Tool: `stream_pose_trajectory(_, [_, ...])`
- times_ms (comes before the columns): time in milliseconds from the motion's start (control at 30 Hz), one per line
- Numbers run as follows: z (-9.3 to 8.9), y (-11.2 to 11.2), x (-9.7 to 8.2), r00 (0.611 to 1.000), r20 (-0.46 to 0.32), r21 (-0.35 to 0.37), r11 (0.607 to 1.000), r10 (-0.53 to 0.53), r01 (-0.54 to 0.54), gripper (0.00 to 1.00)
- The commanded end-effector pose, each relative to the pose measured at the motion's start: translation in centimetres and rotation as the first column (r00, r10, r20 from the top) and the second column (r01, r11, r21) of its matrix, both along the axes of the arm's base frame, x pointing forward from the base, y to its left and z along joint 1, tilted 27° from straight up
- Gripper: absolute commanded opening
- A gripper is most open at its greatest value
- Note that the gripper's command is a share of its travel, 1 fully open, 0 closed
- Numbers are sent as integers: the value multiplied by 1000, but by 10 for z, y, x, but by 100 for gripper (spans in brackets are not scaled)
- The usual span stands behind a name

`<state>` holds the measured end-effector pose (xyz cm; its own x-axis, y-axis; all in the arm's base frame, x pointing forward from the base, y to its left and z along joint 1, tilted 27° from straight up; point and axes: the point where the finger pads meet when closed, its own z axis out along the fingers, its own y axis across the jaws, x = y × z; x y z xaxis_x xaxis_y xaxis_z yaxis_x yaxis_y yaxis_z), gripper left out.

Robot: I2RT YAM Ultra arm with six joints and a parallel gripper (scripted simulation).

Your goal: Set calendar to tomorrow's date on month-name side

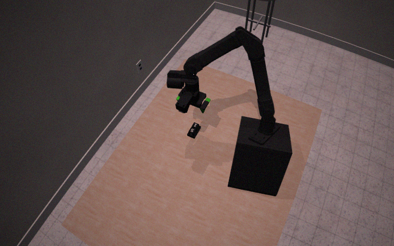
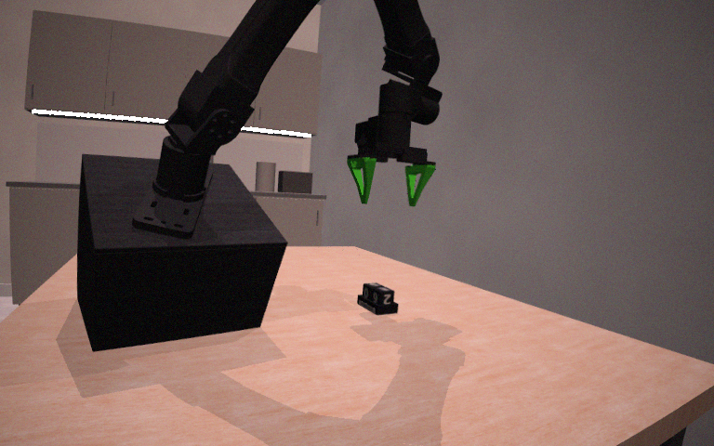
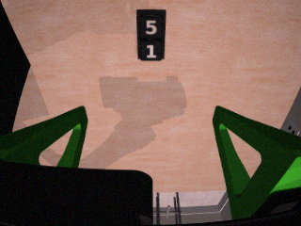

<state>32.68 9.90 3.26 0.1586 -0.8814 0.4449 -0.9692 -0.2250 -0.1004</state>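
The calendar is a small black tray (image 2: pixel 376 308) with two black cubes standing side by side in it, near the middle of the wooden table (image 1: pixel 139 185) (image 2: pixel 526 362). From above, one cube (image 1: pixel 196 125) (image 3: pixel 150 52) shows a 1 on top. The other cube (image 1: pixel 192 132) (image 3: pixel 150 26) shows a 5 on top. In the exterior view, the cubes' side faces (image 2: pixel 377 295) show small digits, one of them a 2. No month name is readable. My gripper (image 1: pixel 192 108) (image 2: pixel 388 203) (image 3: pixel 150 113) is wide open and empty. It hangs high above the table, a little off to one side of the calendar.
The arm's black base block (image 1: pixel 261 162) (image 2: pixel 168 273) stands on the table close to the calendar. Table edges (image 2: pixel 657 410) run along the near right side. Kitchen counters and cabinets (image 2: pixel 289 181) stand far behind.
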Motion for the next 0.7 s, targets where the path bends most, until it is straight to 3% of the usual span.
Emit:
stream_pose_trajectory(0, [6,5,0,1000,10,10,1000,7,-7,100])
stream_pose_trajectory(667, [6,5,0,1000,10,10,1000,7,-7,100])
